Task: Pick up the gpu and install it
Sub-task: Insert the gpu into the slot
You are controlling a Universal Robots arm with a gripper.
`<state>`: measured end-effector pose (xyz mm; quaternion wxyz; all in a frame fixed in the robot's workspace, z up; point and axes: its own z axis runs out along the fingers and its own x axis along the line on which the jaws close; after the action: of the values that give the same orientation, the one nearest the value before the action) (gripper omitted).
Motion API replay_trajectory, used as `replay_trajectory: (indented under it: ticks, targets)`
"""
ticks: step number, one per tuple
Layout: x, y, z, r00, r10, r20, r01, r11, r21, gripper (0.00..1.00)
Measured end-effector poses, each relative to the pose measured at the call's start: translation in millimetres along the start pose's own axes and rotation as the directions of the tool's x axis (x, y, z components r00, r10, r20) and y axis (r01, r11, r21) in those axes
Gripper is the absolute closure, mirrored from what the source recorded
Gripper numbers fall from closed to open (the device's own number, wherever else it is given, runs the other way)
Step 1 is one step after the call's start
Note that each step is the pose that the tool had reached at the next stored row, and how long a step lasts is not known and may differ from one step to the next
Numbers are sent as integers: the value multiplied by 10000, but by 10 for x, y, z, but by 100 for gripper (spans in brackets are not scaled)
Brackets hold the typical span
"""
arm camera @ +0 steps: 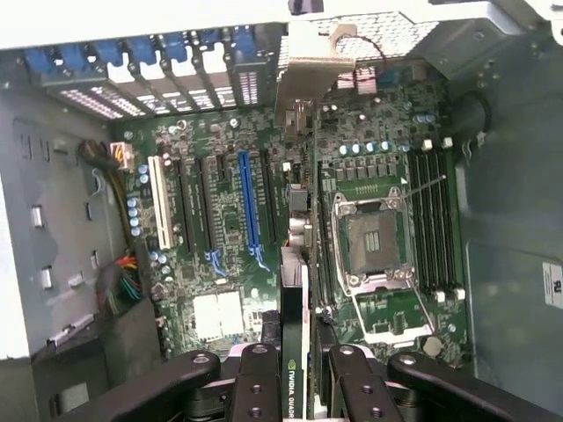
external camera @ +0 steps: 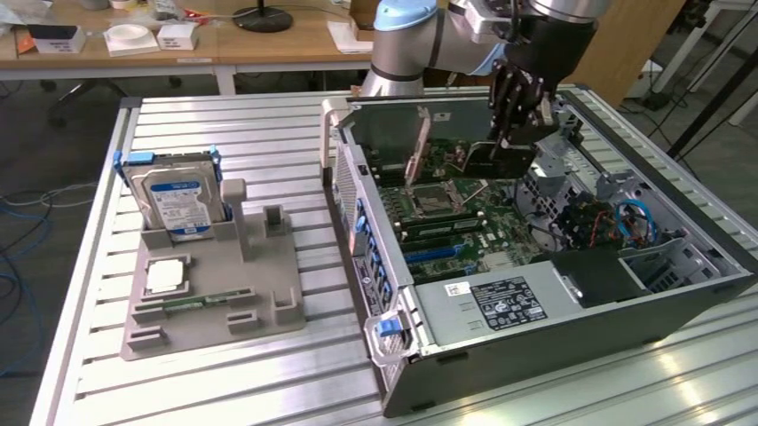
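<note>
Here the gripper (external camera: 512, 133) (arm camera: 301, 380) is reaching down into the open computer case (external camera: 592, 351), which is lying on its side on the slatted table (external camera: 237, 124), toward the exterior view's right. Its jaws are clamped on the gpu (external camera: 495, 160) (arm camera: 296, 308), one dark finger (arm camera: 257, 378) pressing each flat face. In the exterior view the fingers are covering the card's upper part, so it is showing as a small black rectangle hanging upright above the far half of the motherboard (external camera: 456, 222) (arm camera: 224, 220). In the wrist view the card is presenting itself edge-on as a thin black strip with a green label cut off by the picture's border, running away from the camera to its silver bracket (arm camera: 308, 83) at the case's slotted rear wall. It is lining up between the blue slot (arm camera: 249, 207) and the bare processor socket (arm camera: 369, 237). Whether its lower edge is touching any slot is hard to make out, as the card itself is hiding that line. Well apart, toward the exterior view's left, a grey tray (external camera: 208, 333) is carrying the upright hard drive (external camera: 177, 200) at its far end and a slim green memory stick (external camera: 195, 302) lying flat nearer the camera.
</note>
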<state>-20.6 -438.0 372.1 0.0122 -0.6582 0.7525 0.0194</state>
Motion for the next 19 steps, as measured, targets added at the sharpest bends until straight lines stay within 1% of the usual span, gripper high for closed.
replay_trajectory:
  ticks: [5,11,17,19]
  targets:
    - [-2,-19,7,9986,-520,-5,520,9986,-21,74]
    - [-4,-34,15,9936,-1130,-11,1130,9936,-43,74]
    - [-4,-34,17,9935,-1135,-10,1135,9935,-44,74]
    - [-3,-34,33,9935,-1140,-7,1140,9935,-43,74]
